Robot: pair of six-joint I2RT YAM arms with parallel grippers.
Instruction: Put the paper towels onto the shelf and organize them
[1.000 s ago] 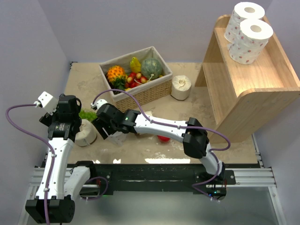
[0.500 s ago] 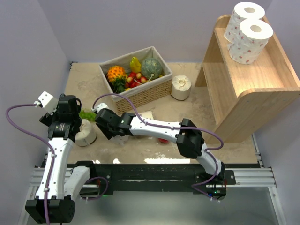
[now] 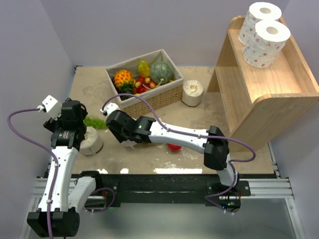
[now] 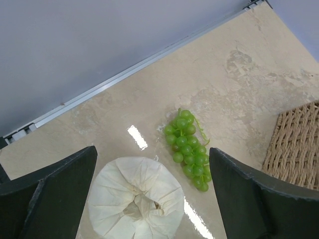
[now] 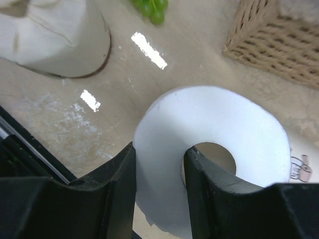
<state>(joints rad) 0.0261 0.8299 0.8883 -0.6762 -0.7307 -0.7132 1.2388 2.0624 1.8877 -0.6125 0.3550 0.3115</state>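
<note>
paper towel roll (image 5: 219,124) | right pincer (image 5: 159,155) is squeezing in, now pinching its wall | left pincer (image 4: 152,155) is staying spread | lifting to shelf (image 3: 259,84) is looking ready

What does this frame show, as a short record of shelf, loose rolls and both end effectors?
On shelf: two dotted rolls, top tier
On table: cream roll beside wicker basket; wrapped roll beside grapes
Left end effector: open, above the wrapped roll
Right end effector: shut on white roll's wall, one finger in its hollow
</note>
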